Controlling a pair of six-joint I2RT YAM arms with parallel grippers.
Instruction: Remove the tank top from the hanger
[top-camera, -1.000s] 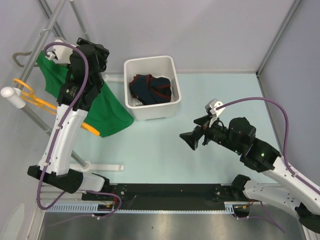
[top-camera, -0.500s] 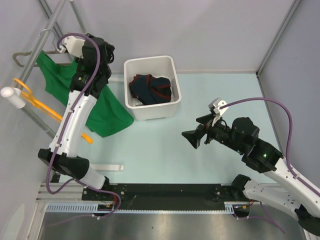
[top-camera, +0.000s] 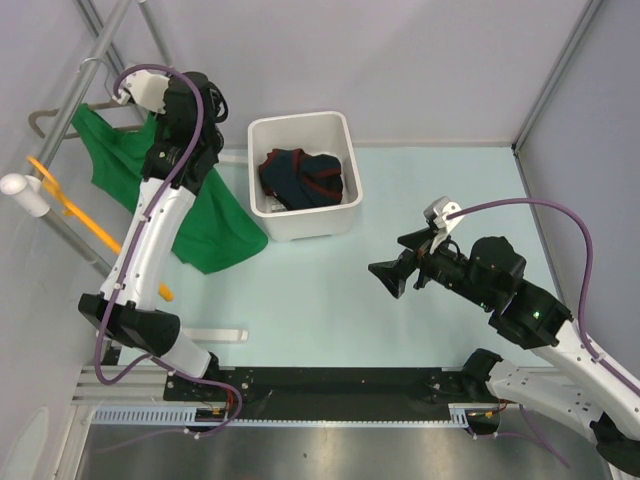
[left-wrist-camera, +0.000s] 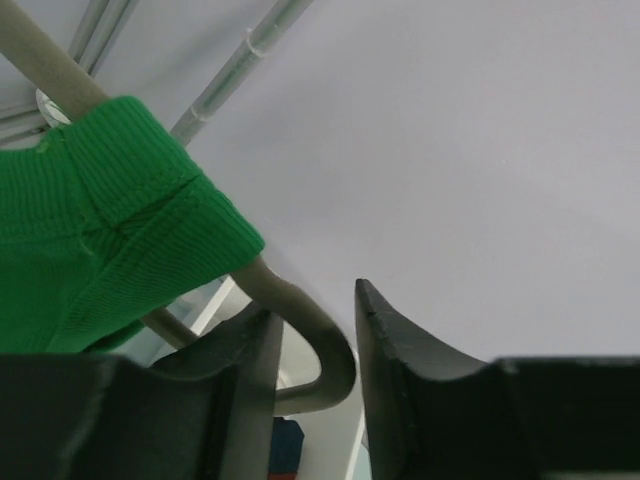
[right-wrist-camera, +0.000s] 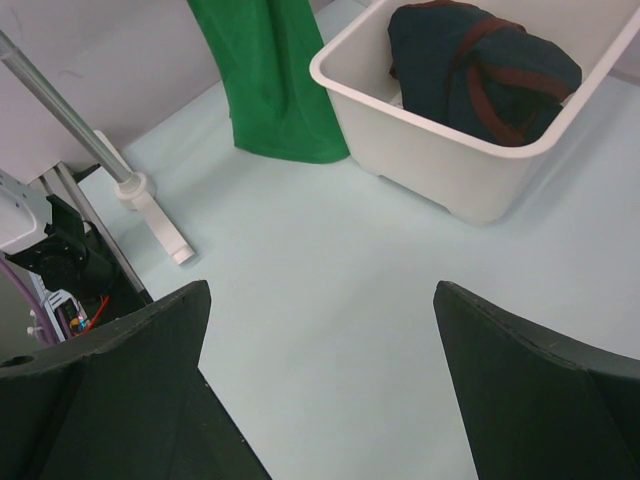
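The bright green tank top (top-camera: 215, 215) hangs from the grey-beige hanger (left-wrist-camera: 300, 305) on the rack at the far left, its hem draping onto the table. In the left wrist view a ribbed green strap (left-wrist-camera: 100, 220) sits on the hanger arm just left of my fingers. My left gripper (left-wrist-camera: 312, 300) is raised at the rack and closing on the hanger's curved end, which is between the jaws but not yet gripped. The hanger's wire hook (top-camera: 38, 120) shows at the far left. My right gripper (top-camera: 385, 280) hovers open over the table (right-wrist-camera: 320, 290), holding nothing.
A white bin (top-camera: 300, 125) at the back middle holds a dark navy garment with red stripes (top-camera: 302, 178). An orange hanger (top-camera: 75, 215) hangs on the same rack below the green cloth. The rack's white foot (right-wrist-camera: 150, 215) rests on the table at the left.
My left jaws have narrowed around the hanger's end, and the wrist has shifted slightly along the rack. The right arm has drifted a little to the right, still open.
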